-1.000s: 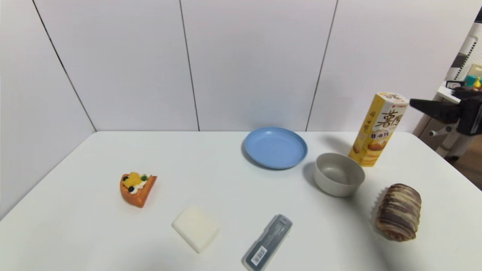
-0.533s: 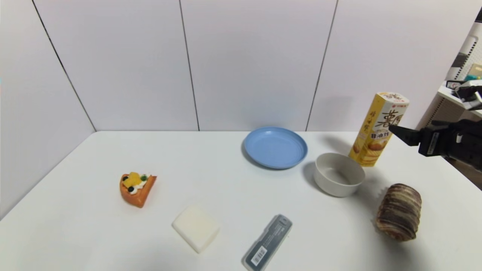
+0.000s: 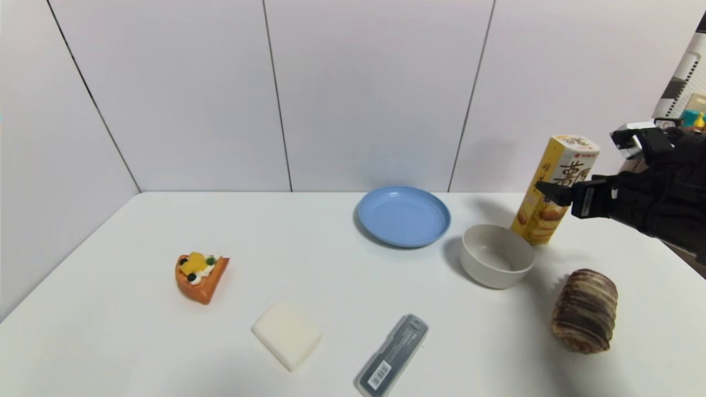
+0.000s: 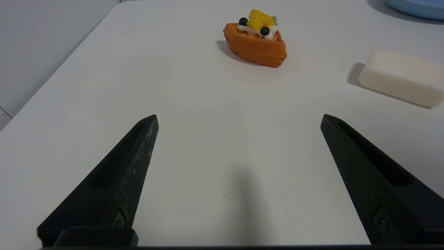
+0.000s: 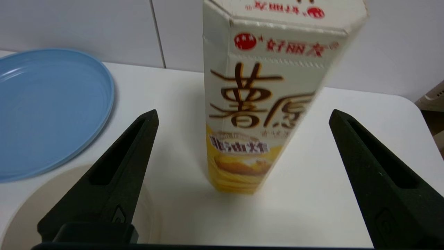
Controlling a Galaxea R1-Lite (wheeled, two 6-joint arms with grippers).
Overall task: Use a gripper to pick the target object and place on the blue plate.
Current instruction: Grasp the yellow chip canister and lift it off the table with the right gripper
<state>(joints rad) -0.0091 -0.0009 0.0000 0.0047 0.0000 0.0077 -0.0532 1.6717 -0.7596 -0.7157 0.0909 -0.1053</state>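
The tall yellow chips box (image 3: 554,187) (image 5: 263,104) stands upright at the table's back right, behind the beige bowl. The light-blue plate (image 3: 404,215) (image 5: 45,111) lies to its left, with nothing on it. My right gripper (image 3: 551,193) (image 5: 242,114) is open at mid-height of the box, coming from the right; the box stands just ahead of the gap between its two black fingers, untouched. My left gripper (image 4: 239,116) is open low over bare table near the front left, out of the head view.
A beige-grey bowl (image 3: 496,255) sits just in front of the box, under my right gripper. A striped bread roll (image 3: 584,310), a grey case (image 3: 392,354), a white block (image 3: 287,333) and an orange waffle slice (image 3: 201,275) lie on the white table (image 3: 309,253).
My right gripper has come down and moved left from beside the box's top to its middle, now overlapping the box. The box and the left arm have not moved.
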